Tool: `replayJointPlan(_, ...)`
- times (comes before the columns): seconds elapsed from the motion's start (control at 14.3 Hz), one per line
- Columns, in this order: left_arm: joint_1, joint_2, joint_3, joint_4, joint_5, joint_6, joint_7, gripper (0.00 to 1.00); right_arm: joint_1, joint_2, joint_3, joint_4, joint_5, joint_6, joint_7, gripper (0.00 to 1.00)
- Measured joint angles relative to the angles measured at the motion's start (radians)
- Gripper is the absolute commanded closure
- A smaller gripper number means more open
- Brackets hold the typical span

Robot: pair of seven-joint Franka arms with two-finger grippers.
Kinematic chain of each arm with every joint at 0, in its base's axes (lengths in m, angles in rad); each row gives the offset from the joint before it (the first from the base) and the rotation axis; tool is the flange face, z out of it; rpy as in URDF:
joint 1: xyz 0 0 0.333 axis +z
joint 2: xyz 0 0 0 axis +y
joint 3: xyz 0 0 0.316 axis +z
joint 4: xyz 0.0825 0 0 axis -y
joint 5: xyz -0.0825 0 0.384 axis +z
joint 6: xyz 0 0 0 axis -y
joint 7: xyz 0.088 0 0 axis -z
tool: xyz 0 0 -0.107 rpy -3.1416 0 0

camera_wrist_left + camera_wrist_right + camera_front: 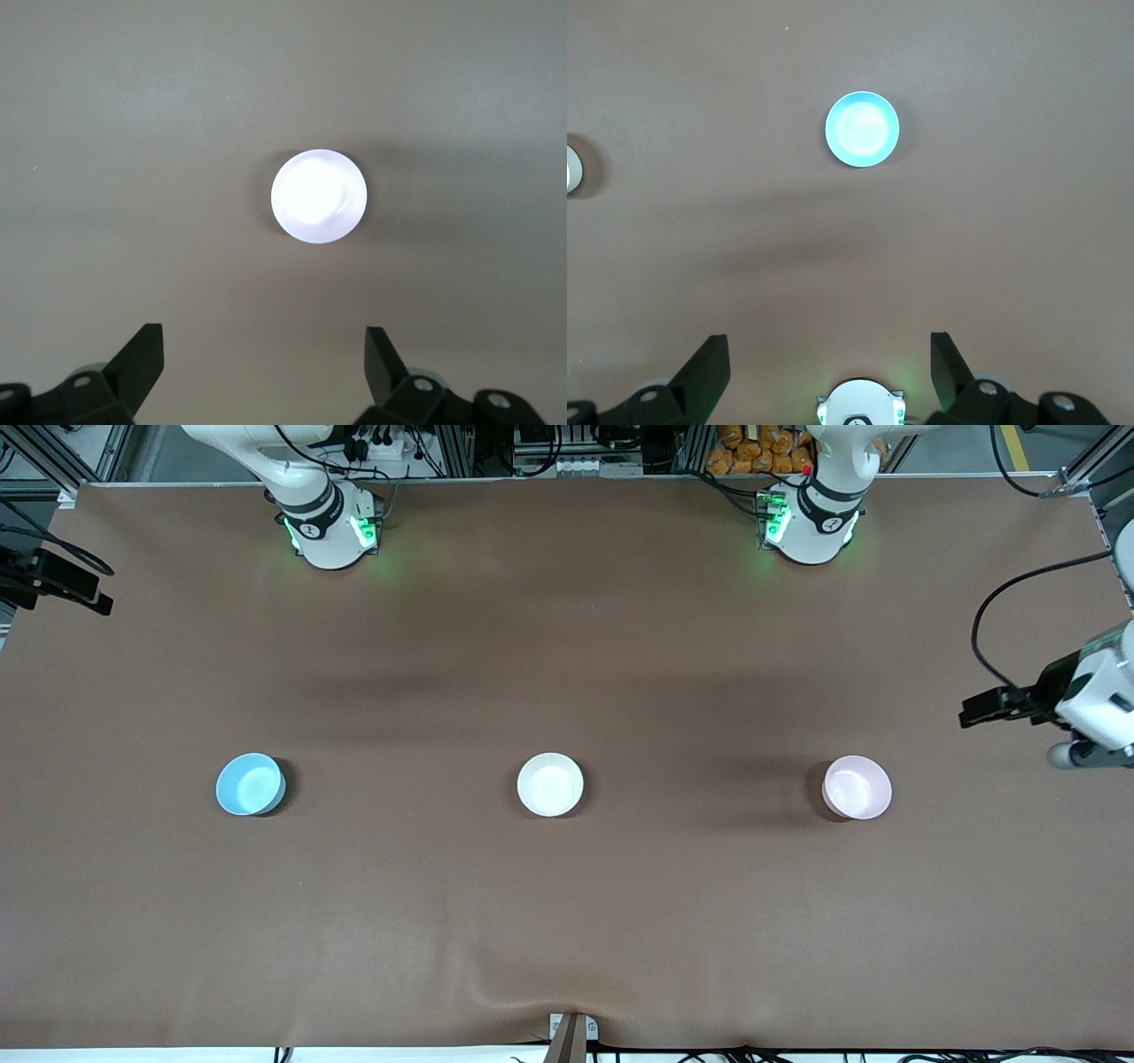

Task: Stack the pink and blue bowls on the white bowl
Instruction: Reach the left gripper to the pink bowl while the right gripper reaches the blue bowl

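Three bowls stand in a row on the brown table. The light blue bowl (251,784) is toward the right arm's end, the white bowl (550,784) is in the middle, and the pale pink bowl (857,786) is toward the left arm's end. My left gripper (264,341) is open and empty, high over the table, with the pink bowl (319,196) below it, looking washed out. Its hand shows at the edge of the front view (983,710). My right gripper (830,350) is open and empty, high above its own base, with the blue bowl (862,128) below.
The two arm bases (330,527) (808,524) stand along the table's edge farthest from the front camera. The white bowl's edge shows in the right wrist view (571,168). The brown cover has a wrinkle near the front edge (532,992).
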Motion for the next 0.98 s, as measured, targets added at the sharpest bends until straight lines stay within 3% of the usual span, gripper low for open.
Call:
replayJointPlan(0.63, 0.003, 0.122, -0.004, -0.166, 0.0, 0.315, 0.036, 0.0, 0.0, 0.008, 0.001, 0.0, 0.0, 0.003, 0.0, 0.0)
replayJointPlan(0.98, 0.003, 0.17, -0.004, -0.229, 0.0, 0.427, 0.037, 0.01, 0.0, 0.014, 0.001, -0.013, 0.0, 0.012, 0.0, 0.0)
